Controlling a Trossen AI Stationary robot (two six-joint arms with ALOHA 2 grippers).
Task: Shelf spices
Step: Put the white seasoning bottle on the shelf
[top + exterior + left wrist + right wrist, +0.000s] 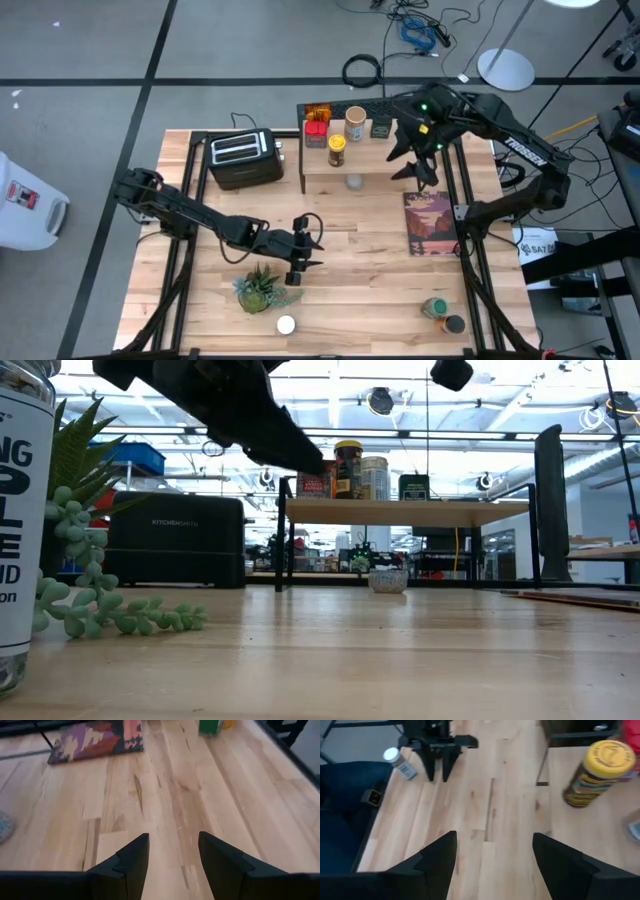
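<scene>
Spices still off the shelf (395, 150) include a white-capped shaker (286, 324) upright on the tabletop (370, 250), just beyond the plant (262, 288) from the left pincer (308, 254), spread and empty, while the right pincer (420, 172), also spread, hangs above the shelf.

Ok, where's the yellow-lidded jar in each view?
High view: yellow-lidded jar on the shelf, left part.
Low view: upper middle, on the shelf top.
Left wrist view: not in it.
Right wrist view: upper right.
Shared landmark: the shelf's wooden plank under it.
</scene>
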